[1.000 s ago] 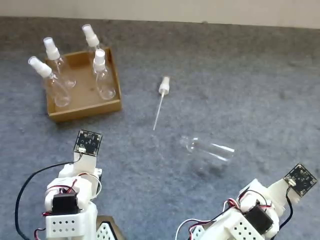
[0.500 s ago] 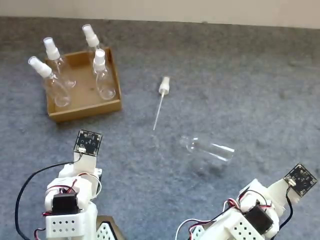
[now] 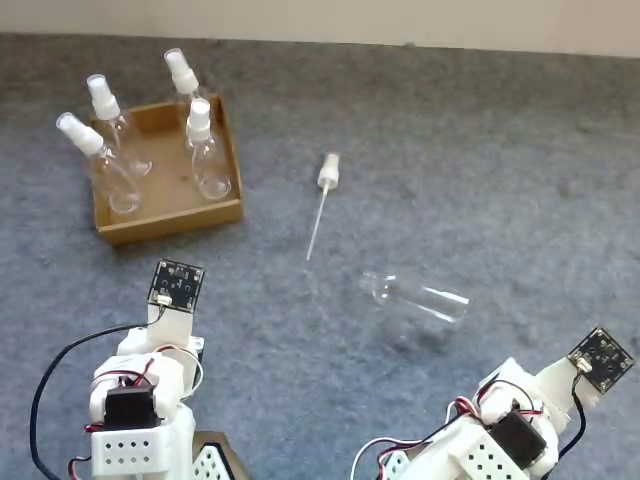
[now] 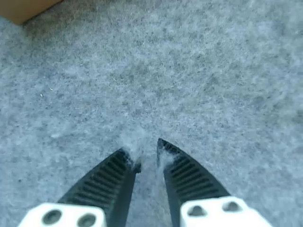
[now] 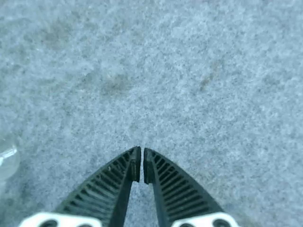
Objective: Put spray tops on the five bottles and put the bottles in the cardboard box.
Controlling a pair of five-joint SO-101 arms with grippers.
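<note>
— How do the grippers stand?
— The left gripper (image 4: 147,153) has its fingers slightly parted, a narrow strip of grey carpet (image 4: 213,71) showing between them, and it holds nothing. The right gripper (image 5: 142,163) has its tips all but touching, and it is empty too. Both point down at bare carpet.

— And the arms?
— Both are folded back at the near edge. The left arm (image 3: 150,390) is on the box side and the right arm (image 3: 520,430) is on the other side. A corner of the cardboard box (image 4: 23,9) lies ahead of the left gripper.

— Where is the open bottle?
— The uncapped bottle (image 3: 420,296) lies on its side on the carpet between the arms, nearer the right one. Its long axis runs across the table on a slight slant, with the neck towards the left arm's side and the base towards the right's.

— The loose spray top?
— The spray top (image 3: 327,172) lies farther out, apart from that bottle. Its head points away from the arms, and its thin tube trails back towards them.

— The rest?
— Four capped bottles (image 3: 210,165) stand in the cardboard box, well out on the left.
</note>
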